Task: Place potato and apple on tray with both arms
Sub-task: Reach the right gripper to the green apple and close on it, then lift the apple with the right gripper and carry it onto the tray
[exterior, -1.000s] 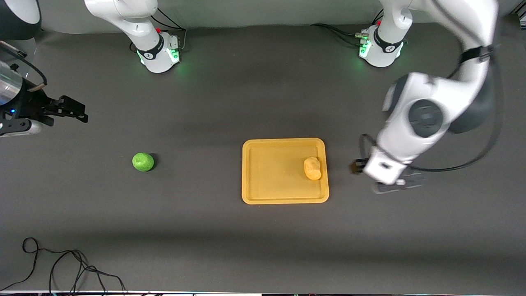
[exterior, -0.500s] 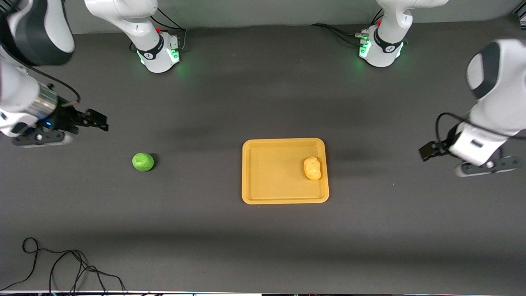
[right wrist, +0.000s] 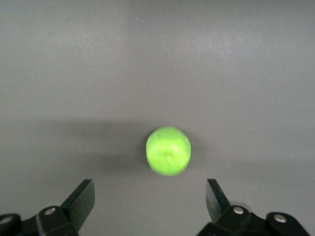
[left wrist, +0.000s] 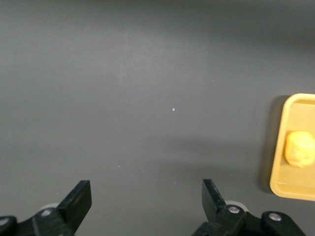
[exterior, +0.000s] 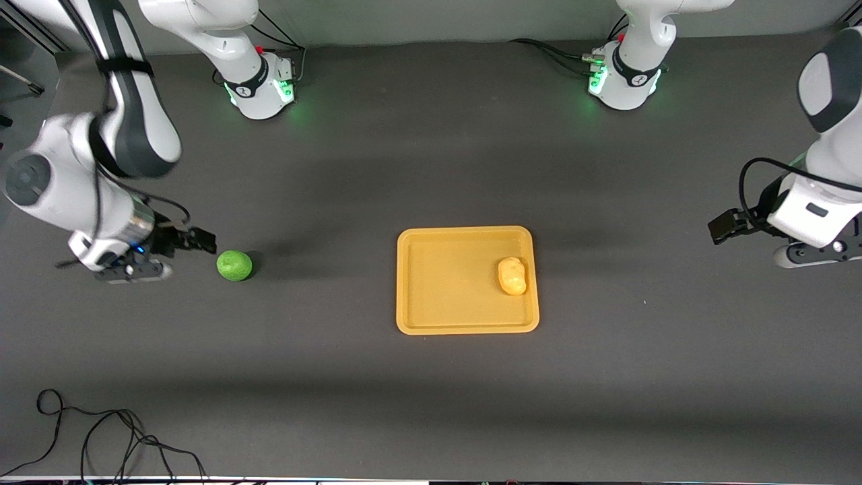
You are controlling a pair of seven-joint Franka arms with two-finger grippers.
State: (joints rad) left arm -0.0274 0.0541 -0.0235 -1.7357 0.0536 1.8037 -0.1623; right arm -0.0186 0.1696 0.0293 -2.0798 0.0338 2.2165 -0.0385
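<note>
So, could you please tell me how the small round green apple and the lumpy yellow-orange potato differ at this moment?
The small round green apple lies on the bare dark table, while the lumpy oblong yellow-orange potato lies in the flat yellow-orange plastic tray. The open right gripper is still well above the apple; the open left gripper is well clear of the potato. Both are alike in size, and neither is gripped.

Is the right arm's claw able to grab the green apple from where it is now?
Not yet; it must first come down to the apple. The right gripper hangs open high above the apple, which sits alone on the bare table, and nothing lies between them.
</note>
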